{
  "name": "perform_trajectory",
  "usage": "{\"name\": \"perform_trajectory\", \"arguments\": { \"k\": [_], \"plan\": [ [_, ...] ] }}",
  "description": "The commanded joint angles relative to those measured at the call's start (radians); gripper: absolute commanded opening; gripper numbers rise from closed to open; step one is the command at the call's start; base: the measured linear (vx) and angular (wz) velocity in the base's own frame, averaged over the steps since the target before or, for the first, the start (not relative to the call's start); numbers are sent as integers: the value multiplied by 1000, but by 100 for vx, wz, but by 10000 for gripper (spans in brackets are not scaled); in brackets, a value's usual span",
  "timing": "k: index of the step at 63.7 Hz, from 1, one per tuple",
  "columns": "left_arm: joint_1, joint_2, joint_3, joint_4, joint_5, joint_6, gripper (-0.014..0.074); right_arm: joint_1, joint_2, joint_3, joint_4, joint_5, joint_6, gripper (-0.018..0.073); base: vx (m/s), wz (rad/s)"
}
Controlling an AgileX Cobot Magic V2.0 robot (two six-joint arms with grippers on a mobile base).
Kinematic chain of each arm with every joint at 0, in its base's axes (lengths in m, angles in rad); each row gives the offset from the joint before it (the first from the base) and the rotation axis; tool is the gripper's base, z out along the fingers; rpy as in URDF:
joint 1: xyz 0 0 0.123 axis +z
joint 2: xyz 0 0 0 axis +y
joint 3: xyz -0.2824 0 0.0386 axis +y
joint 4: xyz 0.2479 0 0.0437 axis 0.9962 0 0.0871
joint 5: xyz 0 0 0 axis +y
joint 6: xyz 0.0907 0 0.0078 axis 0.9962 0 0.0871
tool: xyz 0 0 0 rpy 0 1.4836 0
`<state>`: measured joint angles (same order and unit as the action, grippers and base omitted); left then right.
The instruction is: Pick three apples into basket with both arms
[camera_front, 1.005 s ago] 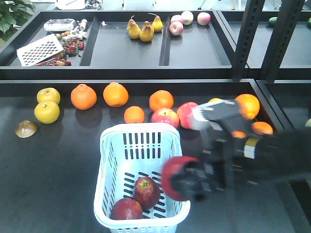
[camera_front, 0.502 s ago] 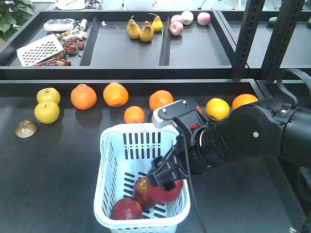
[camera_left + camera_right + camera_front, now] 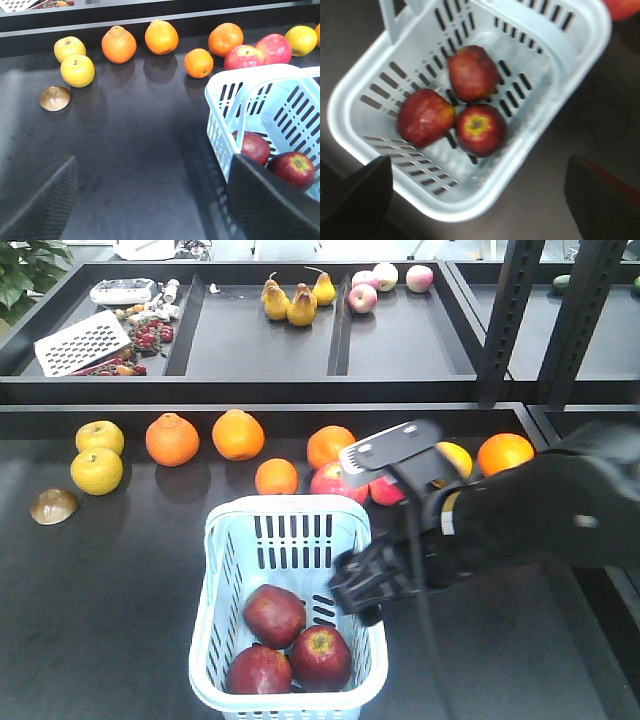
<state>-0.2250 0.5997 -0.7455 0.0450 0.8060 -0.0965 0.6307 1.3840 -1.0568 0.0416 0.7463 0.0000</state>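
Three deep dark-red apples [image 3: 465,105] lie inside the pale blue-white slotted plastic basket [image 3: 232,540] on the dark desk [image 3: 125,150]. Right pincer [image 3: 480,195] hovers above it, spread wide and empty. Left pincer [image 3: 150,200] is likewise spread, beside the basket; a careless retreat could nudge its rim.

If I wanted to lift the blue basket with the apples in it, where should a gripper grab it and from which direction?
Probably the long rim of the basket nearest the right gripper, taken from above: the rim is a rounded lip a finger can straddle, and that wall is bare, whereas the three apples crowd the middle.
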Motion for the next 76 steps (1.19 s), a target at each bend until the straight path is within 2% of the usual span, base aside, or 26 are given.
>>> {"name": "perform_trajectory", "arguments": {
  "k": [1, 8, 16, 31, 39, 47, 61, 76],
  "plan": [
    [2, 1, -24, 2, -63, -9, 590, -3, -79, -31, -123, 15, 86, 623, 0, 0],
    [2, 1, -24, 2, -63, -9, 590, -27, -126, -27, -197, 54, 147, 621, 0, 0],
    [2, 1, -24, 2, -63, -9, 590, -146, -182, 20, -193, 60, 131, 619, 0, 0],
    [2, 1, -24, 2, -63, -9, 590, -429, -327, 170, -66, 107, 0, 612, 0, 0],
    [2, 1, -24, 2, -63, -9, 590, -530, -436, 227, -17, 147, -54, 600, 0, 0],
    [2, 1, -24, 2, -63, -9, 590, -573, -548, 275, -26, 158, -54, 584, 0, 0],
    [2, 1, -24, 2, -63, -9, 590, -573, -675, 298, -42, 168, -54, 580, 0, 0],
    [2, 1, -24, 2, -63, -9, 590, -573, -693, 298, -42, 163, -54, 580, 0, 0]
  ]
}}
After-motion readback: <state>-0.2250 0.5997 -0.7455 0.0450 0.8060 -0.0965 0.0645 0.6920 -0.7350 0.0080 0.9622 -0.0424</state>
